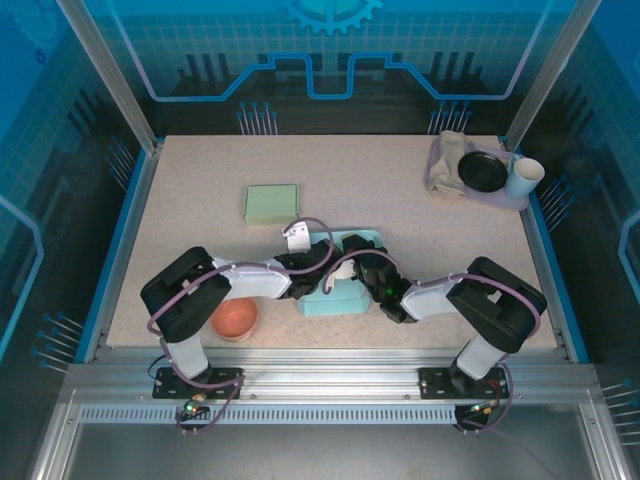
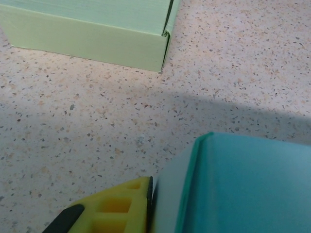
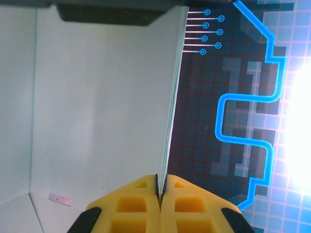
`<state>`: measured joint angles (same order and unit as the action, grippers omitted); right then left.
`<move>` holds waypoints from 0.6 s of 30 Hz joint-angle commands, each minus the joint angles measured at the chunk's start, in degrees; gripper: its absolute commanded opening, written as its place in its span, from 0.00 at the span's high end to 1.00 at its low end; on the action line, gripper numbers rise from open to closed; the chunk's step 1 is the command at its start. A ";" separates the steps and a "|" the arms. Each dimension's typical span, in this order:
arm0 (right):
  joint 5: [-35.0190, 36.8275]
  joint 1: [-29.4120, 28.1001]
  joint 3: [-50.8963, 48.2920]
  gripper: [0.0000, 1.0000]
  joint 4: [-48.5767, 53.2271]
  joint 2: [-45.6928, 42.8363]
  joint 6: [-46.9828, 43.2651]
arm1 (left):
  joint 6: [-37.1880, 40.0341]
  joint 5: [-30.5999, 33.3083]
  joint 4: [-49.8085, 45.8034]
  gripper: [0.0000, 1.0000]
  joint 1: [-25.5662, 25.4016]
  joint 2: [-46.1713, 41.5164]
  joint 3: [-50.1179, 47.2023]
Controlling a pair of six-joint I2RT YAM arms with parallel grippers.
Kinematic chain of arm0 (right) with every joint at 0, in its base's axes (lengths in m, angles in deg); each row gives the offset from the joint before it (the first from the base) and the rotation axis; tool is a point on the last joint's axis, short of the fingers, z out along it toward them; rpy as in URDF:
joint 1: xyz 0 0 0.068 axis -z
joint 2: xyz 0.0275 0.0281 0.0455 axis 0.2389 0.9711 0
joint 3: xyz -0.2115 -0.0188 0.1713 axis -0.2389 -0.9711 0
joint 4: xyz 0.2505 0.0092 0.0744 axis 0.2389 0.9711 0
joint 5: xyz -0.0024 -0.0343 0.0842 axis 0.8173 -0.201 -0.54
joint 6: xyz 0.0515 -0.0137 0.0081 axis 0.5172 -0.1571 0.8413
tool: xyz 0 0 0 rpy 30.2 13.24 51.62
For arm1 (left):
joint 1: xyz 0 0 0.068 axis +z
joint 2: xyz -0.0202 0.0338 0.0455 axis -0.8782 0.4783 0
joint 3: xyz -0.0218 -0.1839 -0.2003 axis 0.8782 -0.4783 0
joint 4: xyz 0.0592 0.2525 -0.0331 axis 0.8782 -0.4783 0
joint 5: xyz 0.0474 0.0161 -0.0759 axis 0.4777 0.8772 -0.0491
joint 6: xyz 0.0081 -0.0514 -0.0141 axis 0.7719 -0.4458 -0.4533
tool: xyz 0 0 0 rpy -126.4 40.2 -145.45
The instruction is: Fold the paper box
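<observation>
Teal cardboard box (image 1: 335,305) sits half-folded at centre frame from above, one thin wall pinched by the right gripper (image 3: 160,187), while whether the left gripper (image 2: 148,194) at its outer side clamps it I cannot tell; next, I judge, comes creasing that wall upright.

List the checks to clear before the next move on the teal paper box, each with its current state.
1. Right gripper clamped on the teal box wall: ok, shut on the thin edge.
2. Left gripper hold: cannot tell; one finger lies against the wall, the other is hidden.
3. Green box apart from the teal box: ok.
4. Bowl apart from it: ok.
5. Box closed: not ok, its pale inside is open to view.
</observation>
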<state>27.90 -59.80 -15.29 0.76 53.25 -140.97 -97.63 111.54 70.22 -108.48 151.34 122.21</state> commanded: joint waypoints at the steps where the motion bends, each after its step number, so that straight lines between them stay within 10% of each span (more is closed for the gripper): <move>1: 5.69 1.55 -1.38 1.00 1.75 -1.34 4.19 | -7.62 11.94 -13.14 0.86 6.88 3.62 -0.74; 18: 4.81 1.95 -0.69 1.00 4.12 -1.01 5.41 | 9.91 -7.55 5.31 0.67 7.44 -2.86 -6.89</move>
<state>28.29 -59.51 -14.86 1.40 53.22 -137.52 -91.38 103.02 78.26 -104.61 149.72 118.45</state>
